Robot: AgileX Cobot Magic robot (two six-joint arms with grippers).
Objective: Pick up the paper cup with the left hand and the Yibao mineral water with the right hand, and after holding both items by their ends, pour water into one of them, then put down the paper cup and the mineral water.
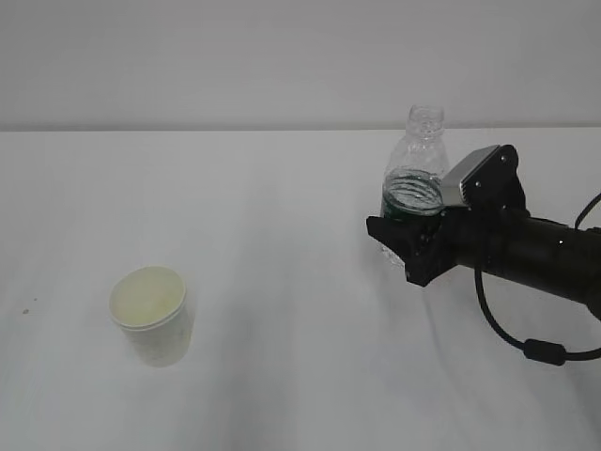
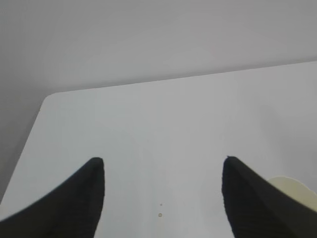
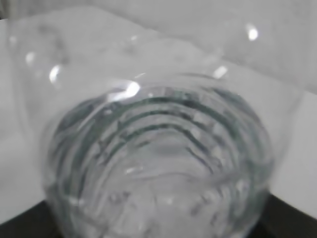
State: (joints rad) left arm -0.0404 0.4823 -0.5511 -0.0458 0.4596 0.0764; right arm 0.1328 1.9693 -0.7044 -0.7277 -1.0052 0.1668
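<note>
Exterior view showed my right hand [image 1: 406, 246] clamped around the Yibao mineral water [image 1: 414, 183], upright at table right. I saw the paper cup [image 1: 152, 315] standing ungrasped at table left; my left hand [image 2: 163, 171] hung open beside it. Cup pickup, pouring and set-down remained.

The white surface [image 1: 282, 282] lies open between the paper cup [image 1: 152, 317] at front left and the Yibao mineral water [image 1: 416, 188] at right; the two stand well apart. The cup stands alone, free on every side. The bottle's near-right side is blocked by the right claw [image 1: 406, 246] and its arm; its left and far sides are free. In the left wrist view, open surface lies between the spread fingers [image 2: 74, 198] of the left claw [image 2: 162, 171].
</note>
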